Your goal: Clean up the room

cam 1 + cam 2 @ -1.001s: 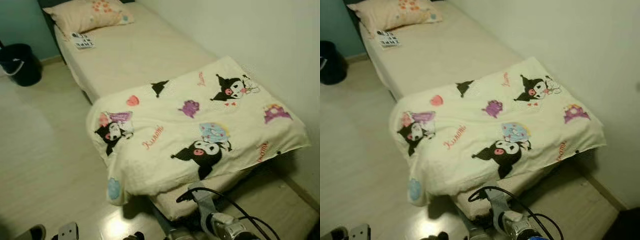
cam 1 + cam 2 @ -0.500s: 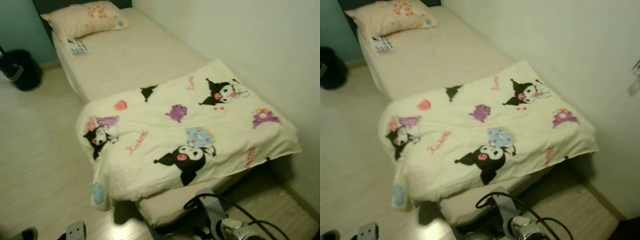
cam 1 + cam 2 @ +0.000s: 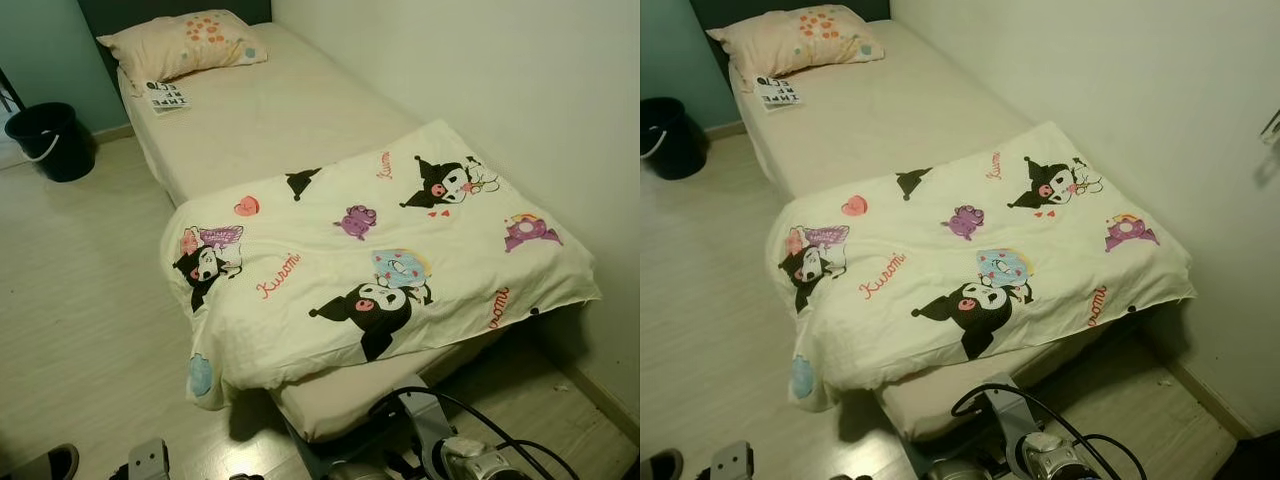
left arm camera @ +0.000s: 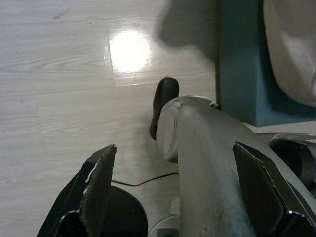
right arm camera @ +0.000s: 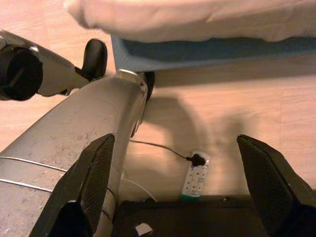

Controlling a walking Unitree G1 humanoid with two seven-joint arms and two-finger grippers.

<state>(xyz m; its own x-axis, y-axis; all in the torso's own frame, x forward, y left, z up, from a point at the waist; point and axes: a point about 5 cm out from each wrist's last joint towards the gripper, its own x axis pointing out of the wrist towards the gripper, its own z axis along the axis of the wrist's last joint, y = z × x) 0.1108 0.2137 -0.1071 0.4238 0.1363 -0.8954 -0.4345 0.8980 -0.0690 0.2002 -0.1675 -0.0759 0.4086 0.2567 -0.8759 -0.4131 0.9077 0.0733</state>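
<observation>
A cream blanket [image 3: 380, 260] printed with cartoon figures covers the foot half of a single bed [image 3: 260, 110] and hangs over its near-left corner. At the head lie a peach pillow [image 3: 185, 45] and a small printed card [image 3: 168, 97]. My left gripper [image 4: 180, 197] hangs over the wooden floor beside my silver leg, fingers [image 4: 98, 192] spread open and holding nothing. My right gripper [image 5: 180, 187] also hangs low near the bed's foot, open, with nothing between its fingers [image 5: 96, 182]. My right arm [image 3: 450, 455] with its black cable shows at the bottom edge.
A black bucket [image 3: 50, 140] stands on the floor left of the bed's head. The white wall [image 3: 480, 80] runs along the bed's right side. A white power strip [image 5: 195, 180] with a plugged cable lies on the floor by the bed's teal base [image 5: 197, 49].
The whole picture has shifted slightly, so the camera moved; the bed now sits a little more centred. Blanket, pillow and bucket have not moved.
</observation>
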